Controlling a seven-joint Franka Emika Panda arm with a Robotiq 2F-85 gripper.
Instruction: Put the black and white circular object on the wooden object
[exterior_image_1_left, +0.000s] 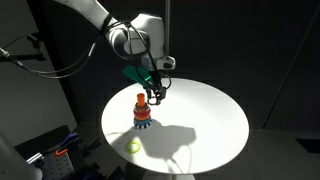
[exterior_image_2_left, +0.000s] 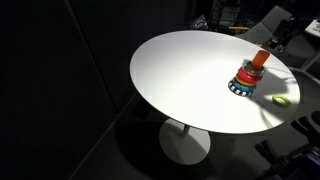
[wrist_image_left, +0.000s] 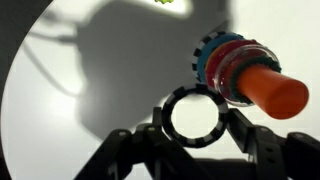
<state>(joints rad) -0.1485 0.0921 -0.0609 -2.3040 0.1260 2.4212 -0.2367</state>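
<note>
In the wrist view my gripper (wrist_image_left: 192, 122) is shut on the black and white circular object (wrist_image_left: 192, 116), a thin toothed ring held between the two fingers. The wooden object (wrist_image_left: 245, 75) is just beyond and to the right of the ring, with an orange top, red middle and blue toothed base. In an exterior view the gripper (exterior_image_1_left: 156, 94) hovers just above and beside the wooden object (exterior_image_1_left: 142, 112) on the white round table (exterior_image_1_left: 200, 120). In an exterior view the wooden object (exterior_image_2_left: 250, 74) stands near the table's right edge; the gripper is out of frame there.
A yellow-green ring lies flat on the table near its edge in both exterior views (exterior_image_1_left: 134, 146) (exterior_image_2_left: 282, 100), and at the top of the wrist view (wrist_image_left: 168, 3). The table (exterior_image_2_left: 180, 80) drops off into dark surroundings. Equipment (exterior_image_1_left: 50, 150) stands beside the table.
</note>
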